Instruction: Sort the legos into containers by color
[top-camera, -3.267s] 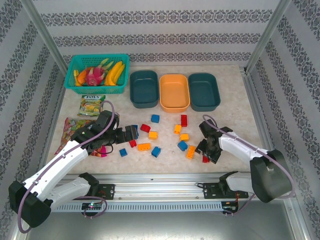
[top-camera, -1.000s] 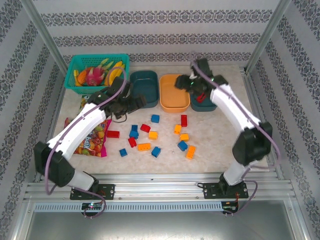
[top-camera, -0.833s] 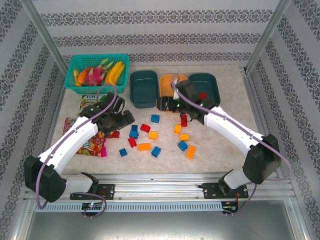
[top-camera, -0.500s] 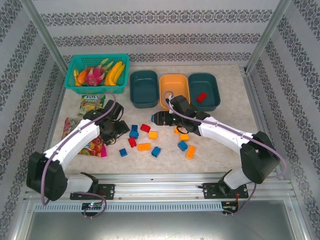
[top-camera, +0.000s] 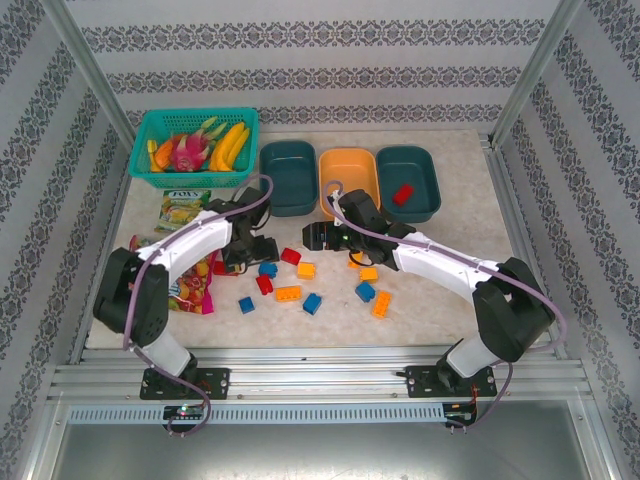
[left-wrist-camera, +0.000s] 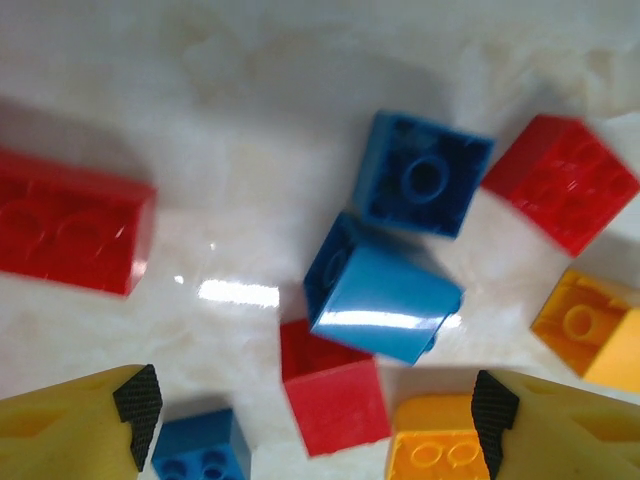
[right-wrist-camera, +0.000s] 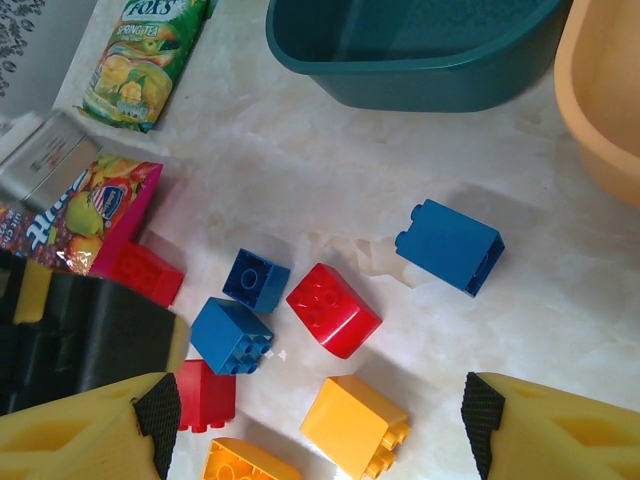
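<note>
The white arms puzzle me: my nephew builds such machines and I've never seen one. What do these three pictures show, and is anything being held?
Two robot arms are bolted at the near edge of a table. The overhead view looks down from behind them. The other two come from wrist cameras, so the yellow prongs at the bottom are each arm's own fingers. The left gripper and right gripper hang open over loose red, blue and orange bricks, holding nothing. Behind stand two teal tubs and an orange tub; one red brick lies in the right teal tub. A fruit basket and snack packets sit at the left.
</note>
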